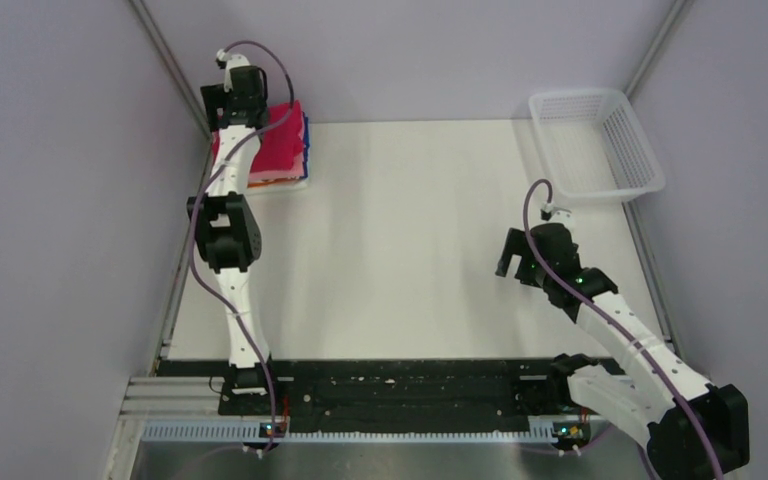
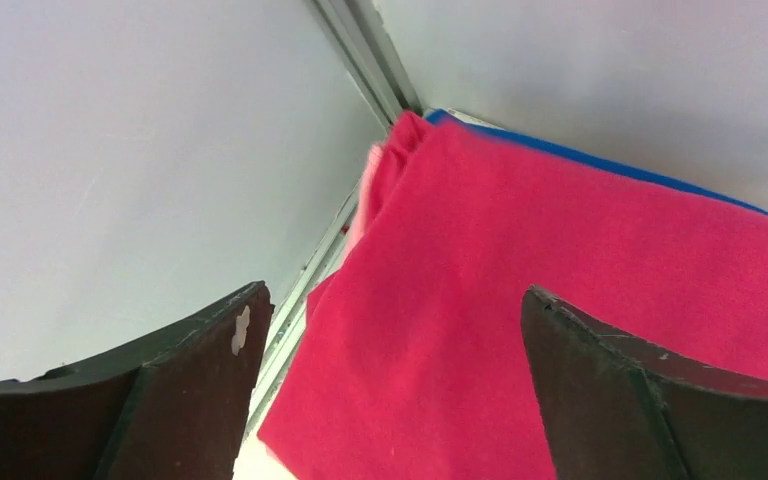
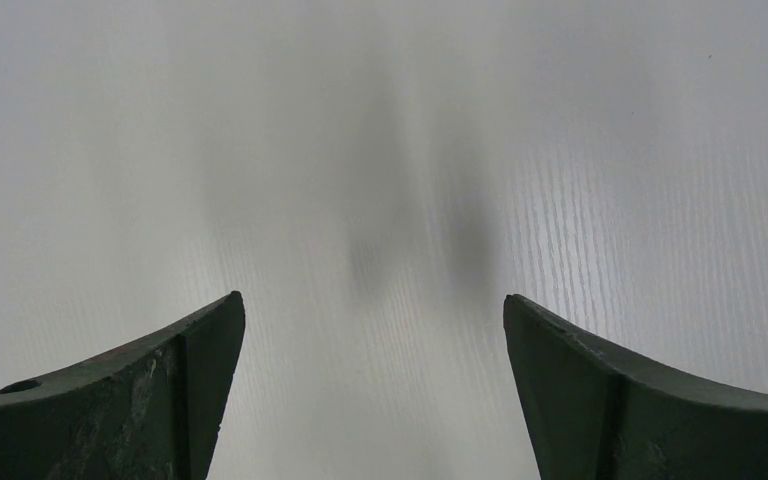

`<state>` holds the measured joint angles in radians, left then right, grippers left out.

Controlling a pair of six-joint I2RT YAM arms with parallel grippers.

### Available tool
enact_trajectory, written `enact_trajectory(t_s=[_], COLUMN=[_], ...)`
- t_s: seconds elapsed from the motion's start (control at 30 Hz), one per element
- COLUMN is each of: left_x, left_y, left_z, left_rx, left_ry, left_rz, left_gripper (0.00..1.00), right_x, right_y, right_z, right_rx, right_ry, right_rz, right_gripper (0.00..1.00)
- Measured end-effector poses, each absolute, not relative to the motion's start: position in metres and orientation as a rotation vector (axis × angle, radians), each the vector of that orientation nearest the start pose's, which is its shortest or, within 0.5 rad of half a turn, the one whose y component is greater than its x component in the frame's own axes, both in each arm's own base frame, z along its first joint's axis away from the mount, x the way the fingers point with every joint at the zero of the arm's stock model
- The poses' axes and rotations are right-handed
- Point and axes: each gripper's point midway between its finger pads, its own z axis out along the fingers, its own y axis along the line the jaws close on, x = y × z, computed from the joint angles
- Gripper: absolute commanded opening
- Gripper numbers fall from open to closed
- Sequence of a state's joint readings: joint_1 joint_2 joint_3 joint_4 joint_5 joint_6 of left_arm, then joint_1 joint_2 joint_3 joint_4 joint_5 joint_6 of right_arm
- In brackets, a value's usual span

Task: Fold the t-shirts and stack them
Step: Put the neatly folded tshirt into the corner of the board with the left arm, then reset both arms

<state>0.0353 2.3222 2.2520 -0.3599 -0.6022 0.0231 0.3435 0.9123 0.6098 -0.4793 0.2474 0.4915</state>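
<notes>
Folded t-shirts (image 1: 282,150) are stacked at the upper left of the top view, crimson shirt (image 2: 520,260) uppermost, blue shirt (image 2: 600,162) under it. The left gripper (image 2: 392,300) is held above the stack, jaws parted wide, nothing gripped. The right gripper (image 3: 372,300) is spread wide over the table (image 3: 380,150), nothing held.

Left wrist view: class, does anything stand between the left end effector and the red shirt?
Nothing visible does. The left end effector, jaws open, hangs close over the red shirt; only bare cloth shows between its fingers.
</notes>
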Motion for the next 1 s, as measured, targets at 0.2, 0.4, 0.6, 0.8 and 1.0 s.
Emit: enact_trajectory(t_s=[0.2, 0.4, 0.6, 0.8, 1.0], left_x=[0.623, 0.607, 0.567, 0.461, 0.345], left_y=[0.129, 0.116, 0.072, -0.026, -0.099], left_z=[0.222, 0.215, 0.225, 0.253, 0.233], left_rx=[-0.447, -0.462, -0.469, -0.397, -0.258], left_ry=[1.917, 1.956, 1.981, 1.893, 1.822], left_rz=[0.639, 0.537, 0.275, -0.039, -0.362], left_gripper=[0.99, 0.99, 0.99, 0.99, 0.99], right_x=[0.254, 0.254, 0.254, 0.254, 0.257], right_y=[0.064, 0.065, 0.066, 0.067, 0.070], right_z=[0.105, 0.109, 0.120, 0.124, 0.124], right_rx=[0.301, 0.317, 0.325, 0.336, 0.369], right_ry=[2.304, 2.289, 2.247, 2.230, 2.171], right_rz=[0.120, 0.135, 0.171, 0.190, 0.238], right_gripper=[0.99, 0.99, 0.99, 0.99, 0.99])
